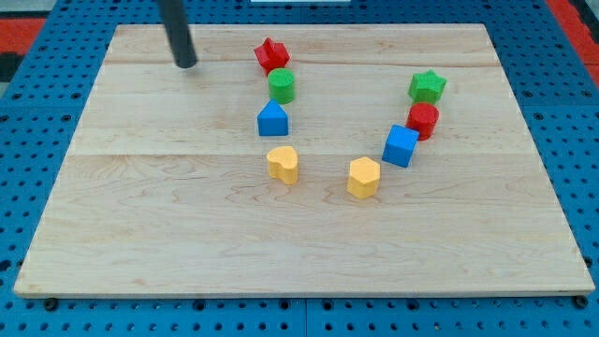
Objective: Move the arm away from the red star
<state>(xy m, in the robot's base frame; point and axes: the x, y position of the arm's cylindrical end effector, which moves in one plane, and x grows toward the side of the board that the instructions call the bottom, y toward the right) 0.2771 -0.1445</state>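
The red star (271, 55) lies near the top of the wooden board (187, 215), at the head of a column of blocks. My tip (187, 65) rests on the board to the view's left of the star, well apart from it and touching no block. Below the star sit a green cylinder (282, 86), a blue house-shaped block (273, 120) and a yellow heart (283, 164).
On the view's right a green star (427, 87), a red cylinder (423, 120), a blue cube (401, 145) and a yellow hexagon (363, 177) run down toward the middle. A blue pegboard (37, 140) surrounds the board.
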